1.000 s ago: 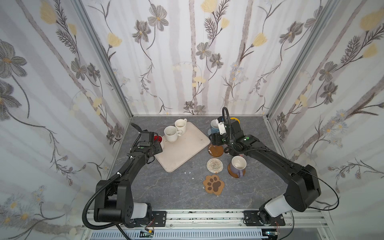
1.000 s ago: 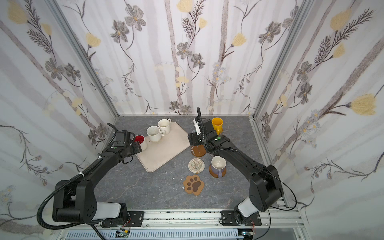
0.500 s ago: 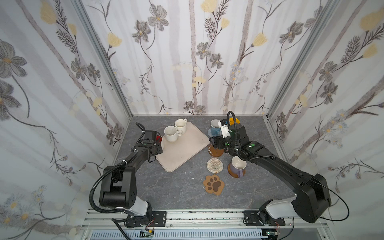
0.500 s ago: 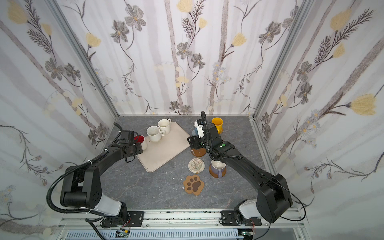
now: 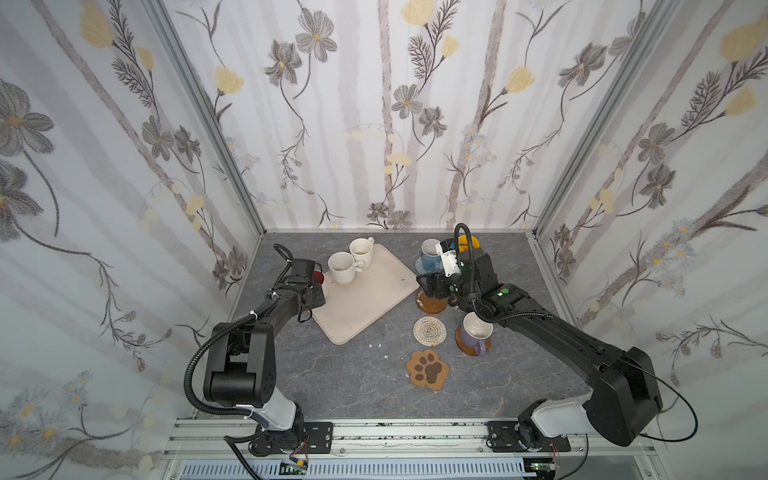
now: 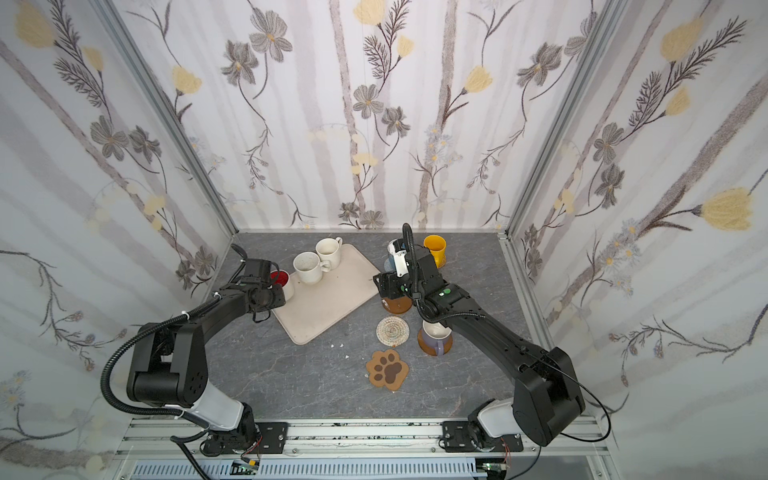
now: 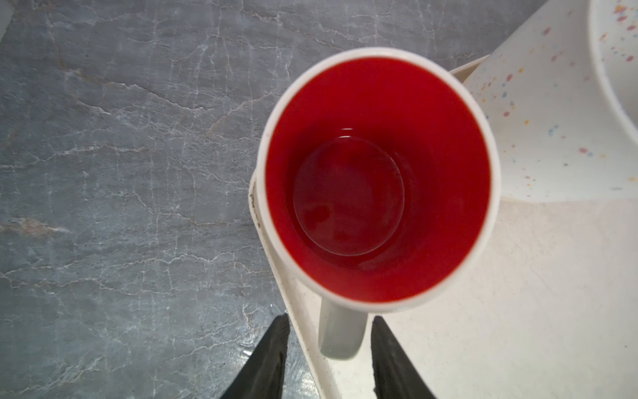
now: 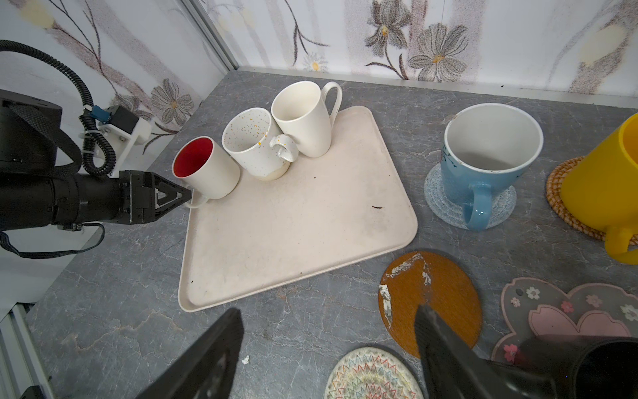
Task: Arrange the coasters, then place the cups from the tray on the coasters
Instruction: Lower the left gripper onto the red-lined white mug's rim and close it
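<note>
Grey tabletop (image 5: 353, 382), floral walls (image 5: 374, 124): right hand (image 8: 328, 311) apart, left hand (image 7: 330, 317) apart astride handle (image 7: 340, 333) of red-lined mug (image 7: 376, 172).

Floral-papered walls (image 5: 374, 124), grey tabletop (image 5: 353, 386) (white-veined).

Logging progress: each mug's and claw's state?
Red-lined mug: on tray.
Speckled mug: on tray.
Cream mug: on tray.
Blue mug: on crochet coaster.
Yellow mug: on rattan coaster.
Lavender mug: on amber coaster.
Black mug: on flower coaster.
Left claw: open astride red-lined handle.
Right claw: open.

black mug (image 8: 609, 373) and yellow mug (image 8: 600, 179) cut off at view's edge.
</note>
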Robot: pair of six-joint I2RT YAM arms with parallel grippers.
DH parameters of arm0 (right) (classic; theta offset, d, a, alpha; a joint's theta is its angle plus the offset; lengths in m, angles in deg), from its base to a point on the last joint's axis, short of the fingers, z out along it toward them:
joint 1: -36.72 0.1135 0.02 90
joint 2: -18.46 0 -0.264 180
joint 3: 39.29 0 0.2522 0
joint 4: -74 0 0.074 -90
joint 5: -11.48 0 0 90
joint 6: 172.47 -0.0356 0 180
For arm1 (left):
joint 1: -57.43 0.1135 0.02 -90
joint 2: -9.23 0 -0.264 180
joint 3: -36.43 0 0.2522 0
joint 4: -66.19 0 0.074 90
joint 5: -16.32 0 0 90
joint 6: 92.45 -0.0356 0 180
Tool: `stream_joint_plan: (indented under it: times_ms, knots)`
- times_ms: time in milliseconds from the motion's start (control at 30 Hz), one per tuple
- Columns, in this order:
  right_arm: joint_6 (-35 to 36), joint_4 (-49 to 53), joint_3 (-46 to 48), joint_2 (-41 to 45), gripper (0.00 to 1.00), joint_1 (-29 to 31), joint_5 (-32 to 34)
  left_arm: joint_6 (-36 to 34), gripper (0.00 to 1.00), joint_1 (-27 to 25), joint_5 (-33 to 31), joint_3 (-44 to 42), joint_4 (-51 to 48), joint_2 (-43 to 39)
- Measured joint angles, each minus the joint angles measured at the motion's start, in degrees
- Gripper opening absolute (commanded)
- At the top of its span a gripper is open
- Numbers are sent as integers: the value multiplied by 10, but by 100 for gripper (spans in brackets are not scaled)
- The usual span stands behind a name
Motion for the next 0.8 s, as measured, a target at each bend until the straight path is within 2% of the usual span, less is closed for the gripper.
stream_joint_plan:
  times_ms: [467, 800]
  knots:
    - [0, 0, 2, 1, 79, 0, -2, -4, 37, 0, -4, 17, 0, 26]
    - [0, -2, 3, 2, 79, 0, -2, -10, 16, -2, 0, 24, -2, 40]
